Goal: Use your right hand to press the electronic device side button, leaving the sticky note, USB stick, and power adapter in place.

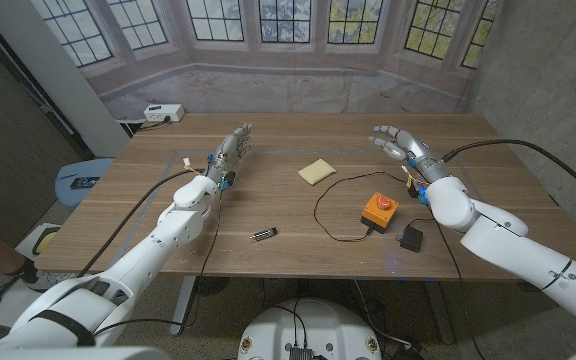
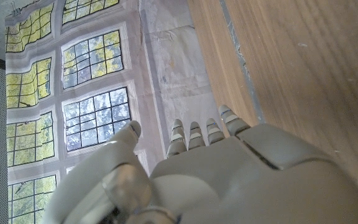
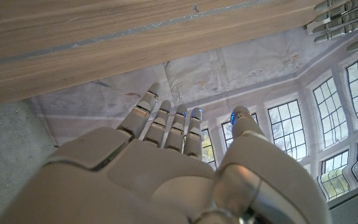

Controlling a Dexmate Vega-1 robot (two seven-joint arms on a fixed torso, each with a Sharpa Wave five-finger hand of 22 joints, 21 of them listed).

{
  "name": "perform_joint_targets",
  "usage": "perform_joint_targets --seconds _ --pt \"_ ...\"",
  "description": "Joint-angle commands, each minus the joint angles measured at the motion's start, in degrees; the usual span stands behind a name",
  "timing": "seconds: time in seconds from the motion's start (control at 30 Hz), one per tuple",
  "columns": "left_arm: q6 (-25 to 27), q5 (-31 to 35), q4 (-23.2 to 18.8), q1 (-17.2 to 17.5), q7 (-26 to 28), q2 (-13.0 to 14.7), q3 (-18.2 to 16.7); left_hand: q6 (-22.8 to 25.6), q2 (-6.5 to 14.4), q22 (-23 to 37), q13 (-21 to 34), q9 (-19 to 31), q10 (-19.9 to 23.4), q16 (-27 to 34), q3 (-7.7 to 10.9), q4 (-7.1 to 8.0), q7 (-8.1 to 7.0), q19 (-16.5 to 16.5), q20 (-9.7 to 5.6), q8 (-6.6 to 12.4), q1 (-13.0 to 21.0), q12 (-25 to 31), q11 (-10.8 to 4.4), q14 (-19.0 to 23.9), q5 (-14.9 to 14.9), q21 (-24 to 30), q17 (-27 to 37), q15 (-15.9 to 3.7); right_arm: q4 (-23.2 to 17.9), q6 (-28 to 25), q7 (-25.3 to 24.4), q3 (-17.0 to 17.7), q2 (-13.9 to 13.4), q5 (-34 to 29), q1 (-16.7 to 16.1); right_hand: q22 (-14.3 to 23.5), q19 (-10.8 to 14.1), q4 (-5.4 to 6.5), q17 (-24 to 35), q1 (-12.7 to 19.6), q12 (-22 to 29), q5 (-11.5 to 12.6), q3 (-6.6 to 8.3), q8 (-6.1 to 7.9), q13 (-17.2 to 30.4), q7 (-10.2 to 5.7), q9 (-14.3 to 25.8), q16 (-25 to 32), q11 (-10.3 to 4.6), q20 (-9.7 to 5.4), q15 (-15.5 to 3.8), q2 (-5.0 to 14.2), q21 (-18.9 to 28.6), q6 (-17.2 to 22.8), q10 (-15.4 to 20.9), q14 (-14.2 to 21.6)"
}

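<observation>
The electronic device [image 1: 379, 211], an orange box with a red round button on top, sits on the table right of centre, a black cable looping from it. A black power adapter [image 1: 410, 238] lies just to its right and nearer the front. The yellow sticky note [image 1: 317, 171] lies mid-table, farther back. A small dark USB stick [image 1: 262, 234] lies toward the front, left of centre. My right hand [image 1: 400, 144] hovers open above the table behind the device, fingers spread. My left hand [image 1: 230, 152] is open at the left, fingers extended, holding nothing.
The wooden table [image 1: 168, 200] carries black cables running along both arms. A white power strip [image 1: 163, 113] sits on the table at the far left corner. A blue object [image 1: 80, 182] lies off the table's left side. My left hand's fingers [image 3: 344, 15] show in the right wrist view.
</observation>
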Motion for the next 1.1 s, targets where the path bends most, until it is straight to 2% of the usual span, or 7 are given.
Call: perform_joint_targets --seconds 0.03,0.07,0.37,0.67,0.73,0.83,1.1 --pt "0.24 0.57 -0.75 -0.16 0.34 0.6 0.04 0.5 -0.75 0.31 0.25 0.25 -0.1 0.06 0.43 0.01 -0.13 0.3 0.09 -0.16 0.13 0.27 0.1 0.04 0.01 0.32 0.18 0.28 -4.86 -6.62 1.26 -0.26 -2.47 -3.36 -1.42 0.17 -0.67 0.05 0.11 0.46 -0.19 0.18 -0.07 0.12 0.06 -0.28 0.09 -0.2 -0.96 -0.01 -0.27 -0.05 -0.09 0.15 -0.03 -0.59" --pt "0.27 0.54 -0.78 -0.15 0.33 0.62 0.01 0.5 -0.76 0.31 0.25 0.25 -0.12 0.06 0.44 0.01 -0.12 0.3 0.05 -0.16 0.12 0.26 0.1 0.03 0.01 0.32 0.18 0.24 -5.41 -7.57 1.45 -0.49 -2.63 -3.8 -1.39 0.17 -0.71 0.11 0.08 0.43 -0.26 0.17 -0.11 0.1 0.03 -0.33 0.09 -0.23 -1.47 -0.04 -0.73 -0.04 -0.08 0.19 -0.09 -0.68" --pt "-0.1 0.75 0.09 -0.66 -0.09 0.36 0.23 0.44 -0.81 0.32 0.25 0.25 -0.2 0.01 0.57 -0.04 -0.14 0.26 0.08 -0.22 0.04 0.2 -0.09 -0.07 0.0 0.3 0.19 0.17 -9.65 -14.38 2.01 -2.86 -3.95 -8.82 -1.09 0.17 -0.79 0.23 -0.07 0.51 -0.01 0.2 -0.17 0.38 -0.1 -0.67 0.06 0.07 -1.84 -0.95 -2.27 0.19 0.0 1.51 1.22 0.06" --pt "-0.93 1.12 0.77 -0.84 -0.45 0.16 0.43 0.4 -0.85 0.32 0.26 0.26 -0.27 -0.02 0.75 -0.12 -0.12 0.23 0.02 -0.27 -0.06 0.15 -0.09 -0.15 -0.02 0.28 0.19 0.08 -13.97 -19.05 2.33 -3.64 -5.26 -11.89 -2.63 0.16 -1.25 0.15 -0.2 0.7 0.25 0.23 -0.23 0.49 -0.18 -0.69 0.04 0.39 -1.59 -1.17 -2.59 0.13 -0.11 2.36 2.56 0.98" --pt "-1.1 1.42 0.99 -1.0 -0.56 0.17 0.61 0.38 -0.87 0.32 0.26 0.26 -0.29 -0.02 0.77 -0.13 -0.12 0.21 0.06 -0.28 -0.07 0.14 -0.1 -0.15 -0.02 0.28 0.19 0.09 -14.75 -20.17 2.65 -4.24 -5.54 -12.87 -2.62 0.16 -1.35 0.13 -0.24 0.78 0.28 0.24 -0.25 0.49 -0.21 -0.69 0.02 0.6 -1.23 -1.21 -3.9 0.14 -0.09 2.68 3.0 1.6" --pt "-1.28 1.35 1.28 -1.13 -0.98 0.1 0.66 0.38 -0.89 0.32 0.26 0.26 -0.29 -0.03 0.81 -0.15 -0.13 0.2 0.0 -0.29 -0.1 0.13 -0.14 -0.19 -0.03 0.27 0.19 0.05 -15.94 -22.53 3.85 -6.12 -6.21 -15.38 -1.83 0.16 -1.44 0.08 -0.3 0.82 0.36 0.22 -0.34 0.59 -0.23 -0.82 0.02 0.64 -1.13 -1.6 -4.41 -0.03 -0.09 3.17 3.5 1.83" --pt "-1.93 1.37 1.77 -1.18 -1.28 0.12 0.52 0.32 -0.91 0.31 0.26 0.26 -0.37 -0.05 0.91 -0.22 -0.14 0.2 -0.03 -0.32 -0.16 0.09 -0.18 -0.26 -0.03 0.27 0.18 -0.02 -17.49 -25.39 4.92 -8.1 -6.5 -18.8 -1.58 0.16 -2.22 0.19 -0.37 0.54 0.45 0.09 -0.7 0.67 -0.25 -1.28 0.02 0.55 -1.52 -2.39 -4.33 -0.42 -0.29 3.92 4.4 1.79"
